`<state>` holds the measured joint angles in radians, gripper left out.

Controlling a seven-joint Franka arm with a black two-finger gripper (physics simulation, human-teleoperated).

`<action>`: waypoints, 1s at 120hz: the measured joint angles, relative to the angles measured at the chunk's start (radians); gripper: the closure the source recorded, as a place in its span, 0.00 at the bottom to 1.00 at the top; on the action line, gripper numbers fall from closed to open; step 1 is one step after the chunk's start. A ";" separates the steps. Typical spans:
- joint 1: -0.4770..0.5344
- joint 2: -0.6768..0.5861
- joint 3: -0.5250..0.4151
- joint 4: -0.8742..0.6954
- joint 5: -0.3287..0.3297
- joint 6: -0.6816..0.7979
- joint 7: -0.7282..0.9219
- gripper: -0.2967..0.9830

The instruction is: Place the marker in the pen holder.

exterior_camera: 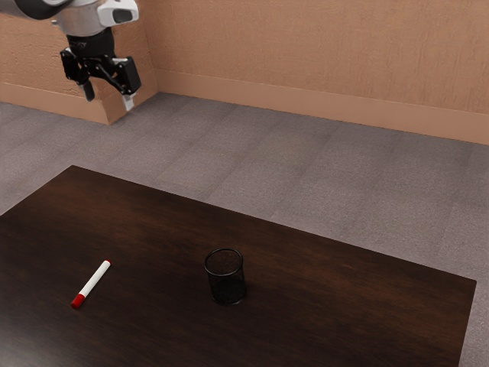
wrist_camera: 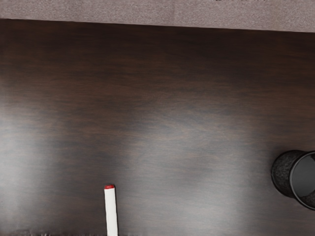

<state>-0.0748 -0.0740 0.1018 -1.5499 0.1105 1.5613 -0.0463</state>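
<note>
Marker (exterior_camera: pixel 93 281) lies flat on the table (exterior_camera: pixel 344 306), apart from the pen holder (exterior_camera: pixel 227 287), which stands upright toward the ext. view's right. Gripper (exterior_camera: pixel 108 101) is up high, its 2 fingers spread w/ nothing btwn. Prob. step 1, reach & pick up: next move needs lowering to the marker, fingers astride, then closing.

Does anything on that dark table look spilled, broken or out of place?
Nothing stands out. The capped marker lies on the table, apart from the upright mesh pen holder, and I see no spill or damage.
</note>
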 joint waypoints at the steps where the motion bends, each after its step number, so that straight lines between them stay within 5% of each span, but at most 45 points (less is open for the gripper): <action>1: 0.002 0.000 0.000 0.000 0.002 0.000 -0.002 0.23; 20: 0.013 -0.010 0.004 -0.033 0.022 -0.002 -0.028 0.23; 62: 0.184 -0.080 0.035 -0.680 0.015 0.133 -0.064 0.23; 120: 0.215 0.264 0.036 -0.682 -0.049 0.378 0.066 0.23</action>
<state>0.1402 0.1896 0.1378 -2.2320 0.0611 1.9397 0.0200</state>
